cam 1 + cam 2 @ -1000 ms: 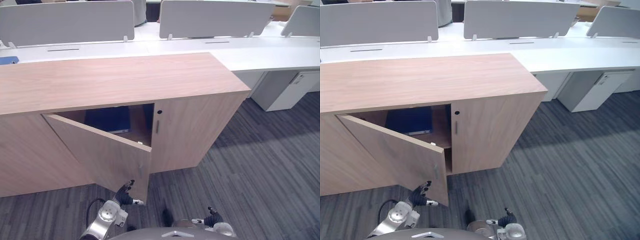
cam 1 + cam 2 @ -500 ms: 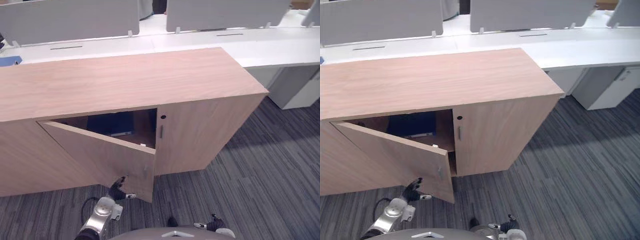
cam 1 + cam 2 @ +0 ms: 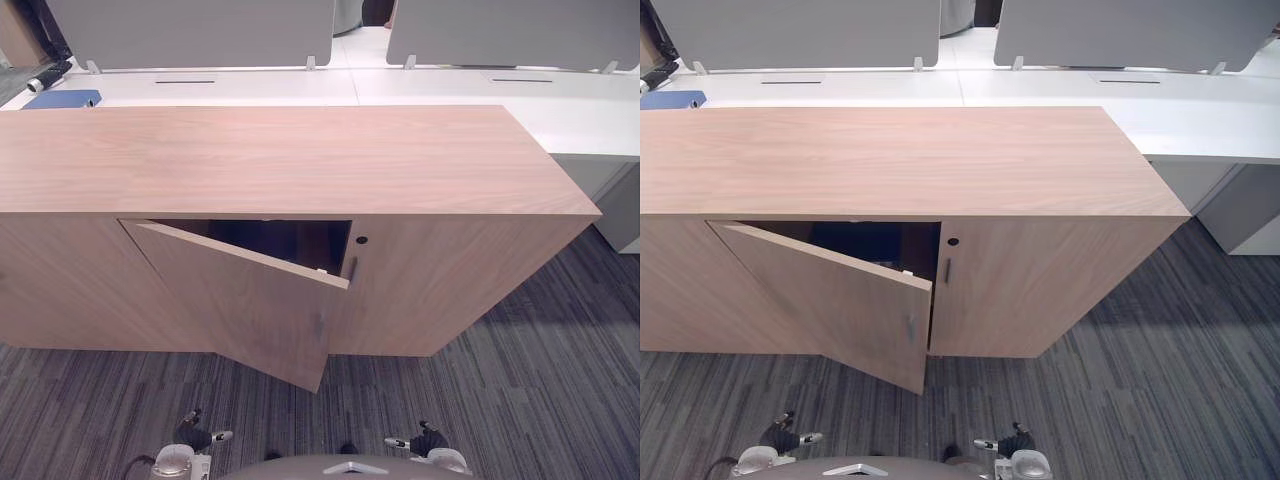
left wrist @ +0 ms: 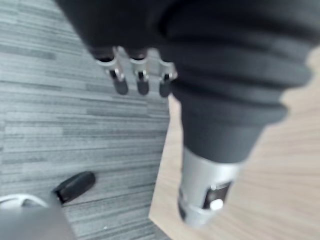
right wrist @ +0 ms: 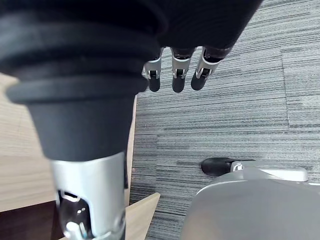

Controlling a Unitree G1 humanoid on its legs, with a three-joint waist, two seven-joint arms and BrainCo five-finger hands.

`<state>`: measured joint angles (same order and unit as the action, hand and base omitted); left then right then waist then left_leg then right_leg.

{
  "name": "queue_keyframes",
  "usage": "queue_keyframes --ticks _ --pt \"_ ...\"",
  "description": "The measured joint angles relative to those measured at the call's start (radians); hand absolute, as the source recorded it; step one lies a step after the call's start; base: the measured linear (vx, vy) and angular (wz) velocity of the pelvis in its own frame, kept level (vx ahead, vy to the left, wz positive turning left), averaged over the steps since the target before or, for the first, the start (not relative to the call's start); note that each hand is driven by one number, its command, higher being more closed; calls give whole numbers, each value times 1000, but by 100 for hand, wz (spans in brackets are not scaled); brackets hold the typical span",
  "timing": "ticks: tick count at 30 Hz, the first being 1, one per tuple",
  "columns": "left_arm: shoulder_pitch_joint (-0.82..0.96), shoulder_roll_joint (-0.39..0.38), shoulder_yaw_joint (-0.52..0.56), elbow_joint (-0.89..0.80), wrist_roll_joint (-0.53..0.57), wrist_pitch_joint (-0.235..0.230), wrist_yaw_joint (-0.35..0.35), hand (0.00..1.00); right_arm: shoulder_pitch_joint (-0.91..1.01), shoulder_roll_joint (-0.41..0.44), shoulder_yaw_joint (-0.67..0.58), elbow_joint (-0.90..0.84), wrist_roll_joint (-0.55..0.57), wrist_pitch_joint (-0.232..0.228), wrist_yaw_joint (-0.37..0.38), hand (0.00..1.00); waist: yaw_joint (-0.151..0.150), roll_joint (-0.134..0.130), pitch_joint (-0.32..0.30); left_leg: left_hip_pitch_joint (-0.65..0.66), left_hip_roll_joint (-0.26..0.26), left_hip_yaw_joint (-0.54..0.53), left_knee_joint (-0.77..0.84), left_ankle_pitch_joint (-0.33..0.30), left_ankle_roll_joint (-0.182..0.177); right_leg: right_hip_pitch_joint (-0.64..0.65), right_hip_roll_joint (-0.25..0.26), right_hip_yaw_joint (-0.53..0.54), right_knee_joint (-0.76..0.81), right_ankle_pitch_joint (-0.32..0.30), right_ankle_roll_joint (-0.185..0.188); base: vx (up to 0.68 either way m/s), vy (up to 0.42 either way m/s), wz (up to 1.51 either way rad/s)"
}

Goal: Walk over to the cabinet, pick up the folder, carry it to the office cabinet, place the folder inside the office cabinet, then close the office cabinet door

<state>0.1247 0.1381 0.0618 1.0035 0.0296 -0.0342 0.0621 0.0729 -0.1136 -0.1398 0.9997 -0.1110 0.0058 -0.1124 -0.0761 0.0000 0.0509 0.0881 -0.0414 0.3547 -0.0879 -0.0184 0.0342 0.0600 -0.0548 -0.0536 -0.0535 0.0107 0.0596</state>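
**Left eye view:** The cabinet (image 3: 300, 160) stands ahead of both hands. Its door (image 3: 250, 310) is half open, with the free edge swung out toward the robot. The left hand (image 3: 195, 437) hangs low over the carpet (image 3: 520, 380), in front of the door and apart from it. The right hand (image 3: 425, 440) hangs at the same height, to the right of the left one. The opening above the door looks only dark from here. Far beyond the left hand, a blue item (image 3: 62, 98) lies on the white bench (image 3: 450, 85) behind the cabinet.

**Right eye view:** More of the inside can be seen. A dark blue shape, the folder (image 3: 865, 238), is inside the cabinet behind the door, well apart from both hands.

**Left wrist view:** The fingers (image 4: 141, 82) are relaxed and hold nothing. A wood panel (image 4: 280, 190) is in the background beyond the thumb (image 4: 200, 195); they do not touch.

**Right wrist view:** The right hand's fingers are also loose and empty, over the carpet.
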Motion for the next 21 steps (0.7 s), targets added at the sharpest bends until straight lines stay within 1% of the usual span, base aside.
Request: queue_keyframes --ticks 3,8,11,17,21 --pt "10 -9 23 1 5 7 0 0 1 1 -3 2 3 0 0 0 3 -3 5 -2 -1 -4 0 -1 1 1 -6 -9 0 -3 4 -23 -12 7" --pt "18 -24 70 28 26 14 0 0 -5 2 -27 39 6 -1 1 0 18 -5 12 0 -7 -26 0 -6 5 12 -10 -22 2 -11 3 18 -12 12" --pt "29 -31 93 40 44 19 -1 0 -6 2 -29 40 6 -1 1 0 18 -6 13 3 -9 -28 0 -5 8 16 -10 -35 1 -11 7 39 -28 4" --pt "33 -32 93 40 72 24 -2 0 -18 0 -30 68 6 0 1 0 18 -3 20 21 -6 -28 0 -6 6 39 -6 -40 -3 -17 2 15 -43 2" --pt "31 -33 92 40 72 24 -2 0 -24 -1 -31 78 6 1 1 0 18 -1 21 25 0 -27 0 -7 5 41 1 -39 -1 -20 -1 -51 -51 -1"
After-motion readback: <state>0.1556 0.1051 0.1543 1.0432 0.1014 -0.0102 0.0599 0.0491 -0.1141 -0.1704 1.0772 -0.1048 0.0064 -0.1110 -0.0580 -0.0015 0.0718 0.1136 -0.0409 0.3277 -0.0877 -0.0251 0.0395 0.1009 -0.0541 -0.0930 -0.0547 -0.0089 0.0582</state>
